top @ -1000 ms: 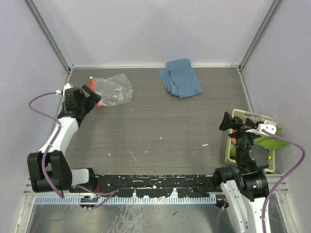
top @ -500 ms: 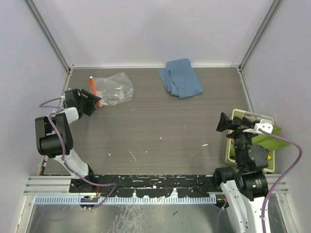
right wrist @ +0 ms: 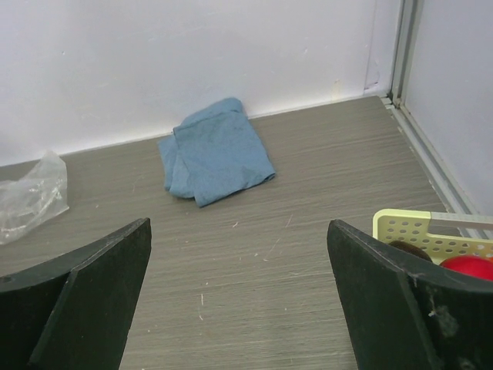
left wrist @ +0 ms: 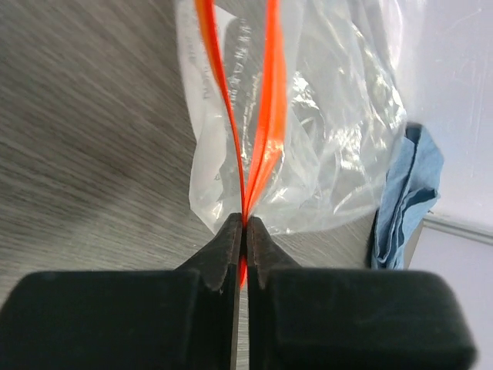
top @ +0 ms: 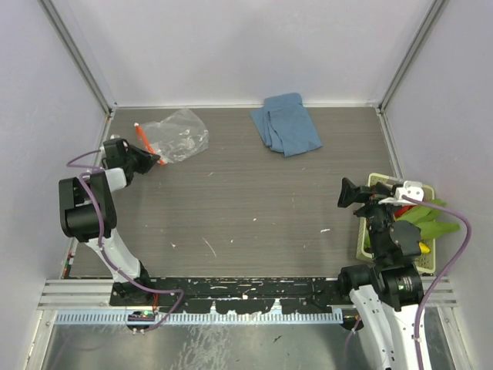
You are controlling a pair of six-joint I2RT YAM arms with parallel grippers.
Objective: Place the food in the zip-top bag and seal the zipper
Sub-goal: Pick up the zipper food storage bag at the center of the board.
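From above: gripping the zipper (top: 143,139) of the empty zip-top bag (top: 179,136) with the left pincer (top: 152,159), far left on the surface (top: 254,208). Food (top: 430,217) over in the basket (top: 363,245), right.

Left wrist: clamped shut on the orange strip.

Right wrist: right pincer (right wrist: 237,231) spread wide, holding nothing.

Probably next: pulling the mouth open, then fetching food.

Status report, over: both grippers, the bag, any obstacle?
Left gripper shut on the zipper of the zip-top bag. Right gripper open, empty, near the basket. Food in basket, bag empty. Blue cloth apart, not in the way.
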